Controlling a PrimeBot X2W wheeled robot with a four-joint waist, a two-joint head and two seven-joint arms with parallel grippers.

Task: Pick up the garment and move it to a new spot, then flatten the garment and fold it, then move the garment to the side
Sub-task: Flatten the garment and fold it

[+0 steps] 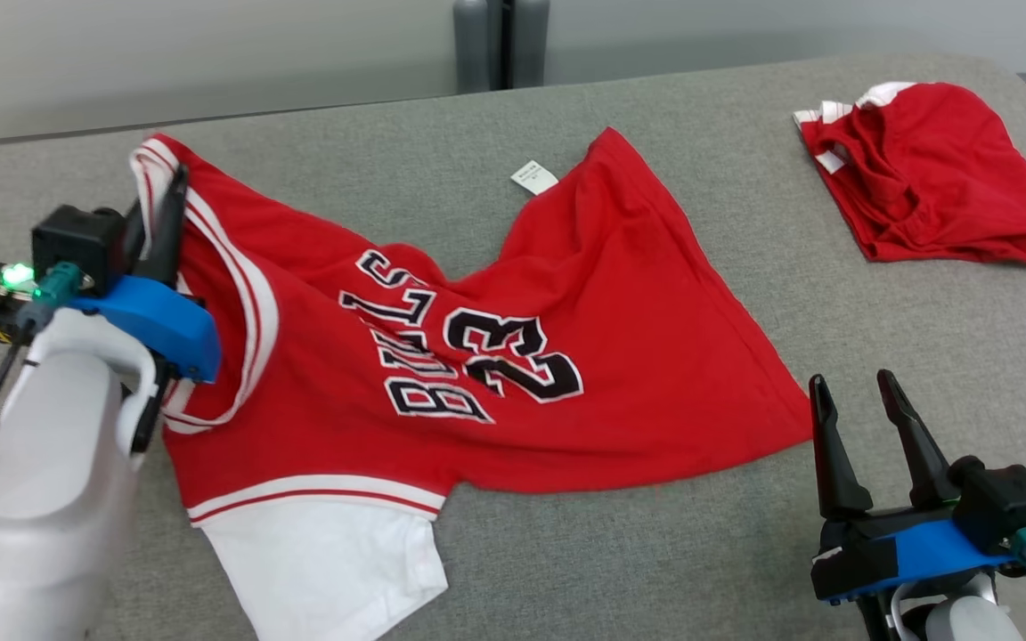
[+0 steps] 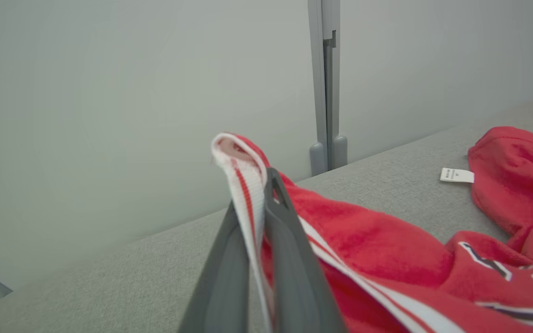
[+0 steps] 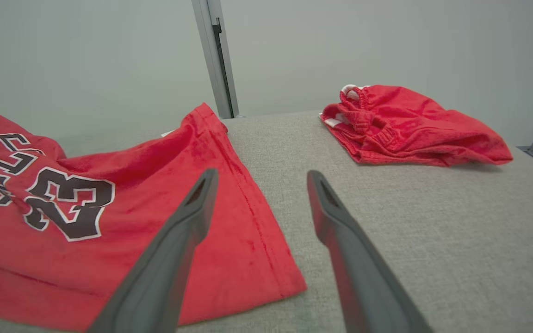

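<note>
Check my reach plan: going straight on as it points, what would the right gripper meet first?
Probably the bare table, between jersey and shorts; it may graze the jersey's edge. Depth unclear.

Soft matt cloth jersey (image 1: 566, 356) on rough grey woven tabletop (image 1: 700, 552).

We look across a table (image 1: 620, 570) covered in grey woven fabric, its far right corner rounded. Behind it stands a plain, pale grey wall (image 1: 210, 53), softly and evenly lit. Against the wall, a narrow grey upright post (image 1: 501, 40) rises from just past the table's far edge, with a dark slit down its middle.
</note>
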